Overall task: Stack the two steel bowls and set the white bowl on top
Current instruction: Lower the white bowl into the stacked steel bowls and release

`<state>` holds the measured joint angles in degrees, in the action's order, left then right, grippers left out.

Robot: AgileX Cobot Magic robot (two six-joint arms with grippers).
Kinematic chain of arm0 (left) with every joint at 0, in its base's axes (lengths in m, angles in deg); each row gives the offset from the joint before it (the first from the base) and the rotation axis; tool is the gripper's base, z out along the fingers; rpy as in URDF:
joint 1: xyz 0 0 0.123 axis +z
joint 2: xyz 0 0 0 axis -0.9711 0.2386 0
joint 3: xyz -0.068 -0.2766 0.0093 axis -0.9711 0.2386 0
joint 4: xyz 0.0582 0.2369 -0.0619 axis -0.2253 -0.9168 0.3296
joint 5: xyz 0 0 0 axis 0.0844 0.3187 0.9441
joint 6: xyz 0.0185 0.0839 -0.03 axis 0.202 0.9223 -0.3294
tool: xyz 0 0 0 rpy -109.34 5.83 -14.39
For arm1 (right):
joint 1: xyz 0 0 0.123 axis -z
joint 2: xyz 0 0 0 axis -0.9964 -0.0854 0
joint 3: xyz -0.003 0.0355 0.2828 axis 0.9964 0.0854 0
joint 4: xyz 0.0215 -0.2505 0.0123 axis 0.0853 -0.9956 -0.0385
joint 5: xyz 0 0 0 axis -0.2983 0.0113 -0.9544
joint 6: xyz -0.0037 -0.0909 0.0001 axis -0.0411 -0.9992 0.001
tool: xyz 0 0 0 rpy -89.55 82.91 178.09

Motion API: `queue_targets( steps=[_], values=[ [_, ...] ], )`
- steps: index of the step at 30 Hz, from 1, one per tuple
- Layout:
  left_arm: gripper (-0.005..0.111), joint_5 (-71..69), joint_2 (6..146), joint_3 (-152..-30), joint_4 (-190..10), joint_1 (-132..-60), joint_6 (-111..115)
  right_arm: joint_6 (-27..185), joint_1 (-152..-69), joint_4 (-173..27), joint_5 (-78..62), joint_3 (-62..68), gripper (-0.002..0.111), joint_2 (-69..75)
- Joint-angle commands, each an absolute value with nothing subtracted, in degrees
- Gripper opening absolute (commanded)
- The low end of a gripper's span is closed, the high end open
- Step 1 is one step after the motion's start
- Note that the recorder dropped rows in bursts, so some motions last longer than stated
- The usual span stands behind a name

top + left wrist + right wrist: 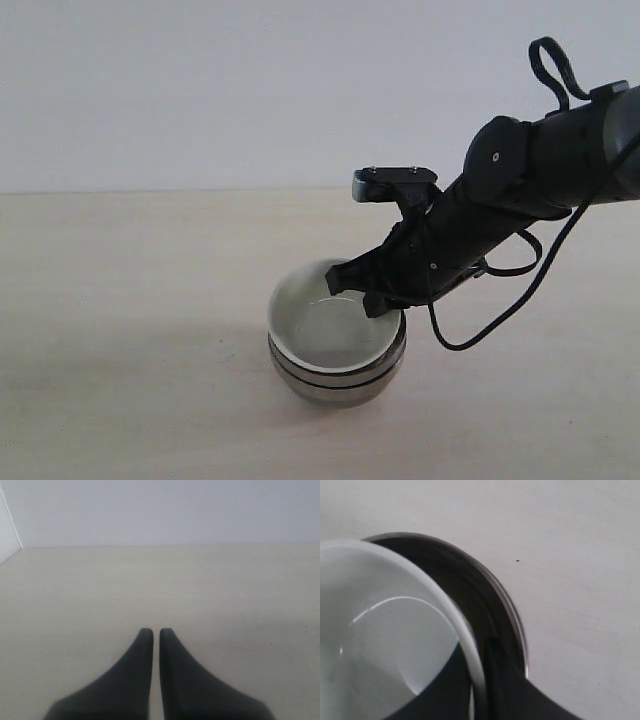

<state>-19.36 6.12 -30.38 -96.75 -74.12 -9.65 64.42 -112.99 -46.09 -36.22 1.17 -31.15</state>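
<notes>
The two steel bowls (337, 384) stand nested one in the other at the middle of the table. The white bowl (322, 325) is in the mouth of the upper one, shifted to one side. Whether it rests fully there I cannot tell. My right gripper (386, 306) is shut on the white bowl's right rim. In the right wrist view the white bowl (380, 630) fills one side and the steel bowl (470, 585) shows as a dark crescent beside it. My right gripper (478, 649) has one finger inside the rim and one outside. My left gripper (156, 630) is shut on nothing, over bare table.
The pale wooden table (130, 300) stretches back to a plain white wall (200, 90). The right arm (540, 165) and its looping black cable (500, 325) reach in from the upper right. A wall corner (10, 525) shows in the left wrist view.
</notes>
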Motion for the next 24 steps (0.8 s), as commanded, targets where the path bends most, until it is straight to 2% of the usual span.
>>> queue_targets(
  steps=[1,19,21,24],
  values=[
    [0.004,-19.2,5.9,-30.2,-96.3,-74.0,-9.5,66.1,-113.0,-48.7,-36.7,0.8,0.0,-30.8],
    [0.004,-19.2,5.9,-30.2,-96.3,-74.0,-9.5,66.8,-113.0,-48.7,-36.2,0.8,0.001,-30.8],
    [0.004,-19.2,5.9,-30.2,-96.3,-74.0,-9.5,67.2,-113.0,-48.7,-36.1,0.8,0.008,-30.8],
    [0.004,-19.2,5.9,-30.2,-96.3,-74.0,-9.5,67.4,-113.0,-48.7,-36.0,0.8,0.028,-30.8]
  ],
)
